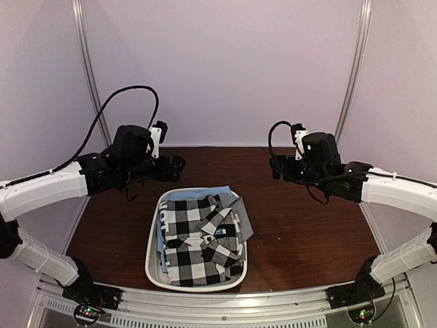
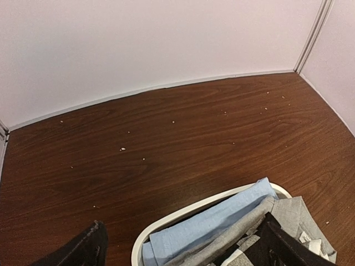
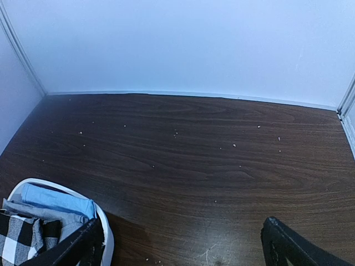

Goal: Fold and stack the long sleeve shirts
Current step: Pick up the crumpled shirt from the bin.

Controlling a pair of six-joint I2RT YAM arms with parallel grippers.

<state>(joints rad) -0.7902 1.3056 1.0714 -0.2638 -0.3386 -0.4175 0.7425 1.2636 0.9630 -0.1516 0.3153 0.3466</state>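
Dark wood-grain counter [image 1: 307,232], pale walls on three sides.

Tub: a white rectangular plastic tub [image 1: 151,254] sat at the near middle of the counter, between the two arms.

Shirts: both lay in the tub, unfolded.
- The black-and-white checked shirt [image 1: 194,242] was crumpled on top and filled most of the tub, from just short of the far rim to the near end.
- The grey shirt [image 1: 243,222] lay along the right side, partly under the checked one, with its edge draped over the tub's right rim.
- A light blue cloth [image 1: 198,195] lay beneath them at the far end. What kind of garment it was could not be told.

Left hand [image 1: 176,165]: held above the counter, beyond the tub's far left corner and pointing toward the middle. It was spread wide and grasped nothing. In the left wrist view its dark fingers [image 2: 83,249] framed the far end of the tub, clear of the cloth.

Right hand [image 1: 276,166]: held above the counter to the far right of the tub, pointing inward. It was likewise spread wide and released. Its fingers [image 3: 294,244] showed over bare counter, with the tub at the lower left of that view.

Small pale specks [image 3: 234,145] were scattered over the far counter.
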